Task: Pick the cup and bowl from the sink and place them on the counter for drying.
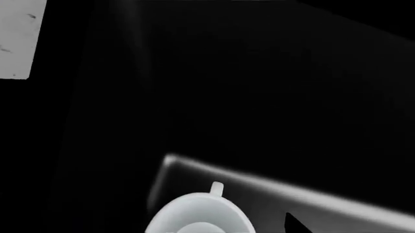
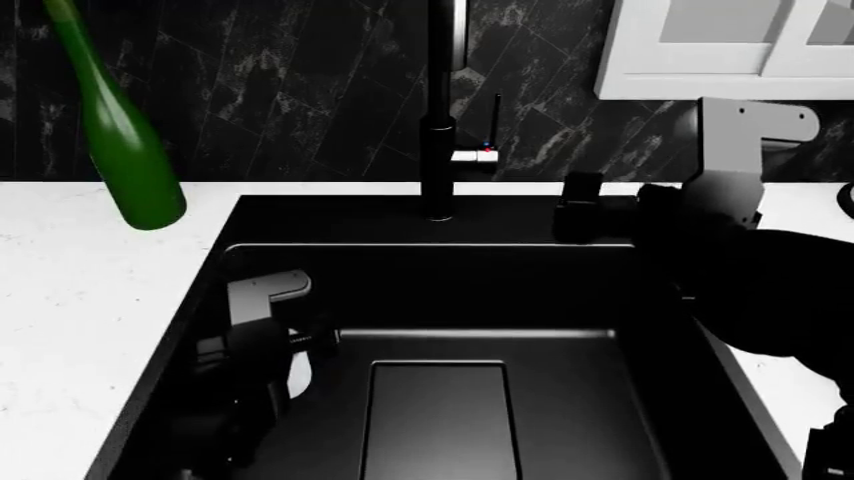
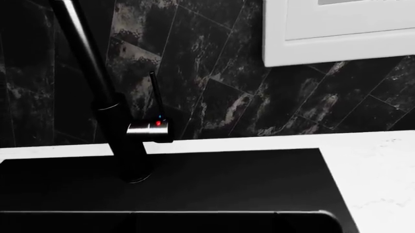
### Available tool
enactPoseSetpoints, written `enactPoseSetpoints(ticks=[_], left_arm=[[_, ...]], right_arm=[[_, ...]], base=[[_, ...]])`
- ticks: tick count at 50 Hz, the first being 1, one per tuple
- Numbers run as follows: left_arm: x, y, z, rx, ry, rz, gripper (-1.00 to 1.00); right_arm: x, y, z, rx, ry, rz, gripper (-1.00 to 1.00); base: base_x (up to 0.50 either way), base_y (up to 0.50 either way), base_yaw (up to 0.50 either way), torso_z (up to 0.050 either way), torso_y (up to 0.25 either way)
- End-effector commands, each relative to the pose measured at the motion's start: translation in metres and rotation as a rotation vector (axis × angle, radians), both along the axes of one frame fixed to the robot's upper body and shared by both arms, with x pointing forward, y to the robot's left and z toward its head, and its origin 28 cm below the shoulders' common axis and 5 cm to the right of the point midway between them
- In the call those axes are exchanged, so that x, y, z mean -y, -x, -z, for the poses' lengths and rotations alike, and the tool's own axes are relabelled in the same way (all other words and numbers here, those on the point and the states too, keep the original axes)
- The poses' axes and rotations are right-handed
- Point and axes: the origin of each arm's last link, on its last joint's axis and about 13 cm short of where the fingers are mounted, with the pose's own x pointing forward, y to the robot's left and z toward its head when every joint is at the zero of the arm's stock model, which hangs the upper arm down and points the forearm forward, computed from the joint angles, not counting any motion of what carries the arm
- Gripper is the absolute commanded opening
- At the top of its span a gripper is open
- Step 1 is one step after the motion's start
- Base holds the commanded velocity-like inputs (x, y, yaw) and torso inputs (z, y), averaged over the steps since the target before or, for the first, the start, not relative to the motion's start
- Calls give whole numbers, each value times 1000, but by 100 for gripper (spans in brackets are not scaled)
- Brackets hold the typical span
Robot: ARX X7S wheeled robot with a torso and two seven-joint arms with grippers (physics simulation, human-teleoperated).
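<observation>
A white round vessel [image 1: 198, 213], apparently the cup, lies at the edge of the left wrist view, right by the jaws, on the sink floor beside the raised panel [image 1: 292, 194]. In the head view only a white sliver of it [image 2: 299, 372] shows beside my left gripper [image 2: 274, 368], which is down in the left side of the black sink [image 2: 561, 290]. Its fingers are dark against the basin and I cannot make them out. My right gripper [image 2: 583, 212] hovers over the sink's back right rim, near the faucet [image 2: 441, 130]. The bowl is not in view.
A tall green bottle [image 2: 120, 140] stands on the white counter [image 2: 80, 290] at the back left. The faucet [image 3: 116, 121] rises from the back rim. A white cabinet [image 2: 721, 50] hangs at the upper right, and counter [image 3: 376, 165] runs right of the sink.
</observation>
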Motion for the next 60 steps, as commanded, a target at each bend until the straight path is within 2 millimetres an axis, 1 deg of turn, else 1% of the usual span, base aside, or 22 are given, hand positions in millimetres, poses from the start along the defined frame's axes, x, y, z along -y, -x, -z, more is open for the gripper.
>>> enactPoseSetpoints(ticks=[1, 7, 10, 14, 22, 28, 38, 46, 47, 54, 60], left_arm=[[-6, -2, 16, -39, -32, -21, 100], [-12, -1, 19, -46, -41, -35, 100], [-8, -1, 23, -55, -42, -28, 100], [-8, 0, 29, -67, -39, -25, 100], [-25, 5, 42, -94, -43, -16, 100], [-27, 8, 50, -116, -44, -14, 100], [-28, 12, 57, -145, -46, -31, 100], [-28, 10, 56, -146, -47, -33, 100], [-28, 10, 56, -146, -48, -35, -100], [-24, 9, 55, -144, -57, -30, -100], [-25, 10, 50, -133, -62, -20, -100]], right_arm=[[0, 2, 2, -3, -7, -2, 100], [0, 3, 3, -3, -10, -1, 100], [-1, 3, 4, -5, -11, -3, 100], [-1, 3, 5, -6, -12, -4, 100], [-2, 3, 7, -11, -17, -5, 100], [-2, 4, 10, -15, -20, -6, 100], [-2, 4, 13, -22, -24, -5, 100], [-2, 4, 14, -24, -30, -6, 100], [-2, 4, 14, -24, -31, -6, 100], [-2, 3, 15, -26, -36, -7, 100], [-2, 3, 14, -23, -39, -6, 100]], base=[[0, 0, 0, 0, 0], [0, 0, 0, 0, 0], [0, 0, 0, 0, 0], [0, 0, 0, 0, 0], [0, 0, 0, 0, 0], [0, 0, 0, 0, 0], [0, 0, 0, 0, 0], [0, 0, 0, 0, 0], [0, 0, 0, 0, 0], [-2, 1, 3, 0, 0], [-2, 2, 5, 0, 0]])
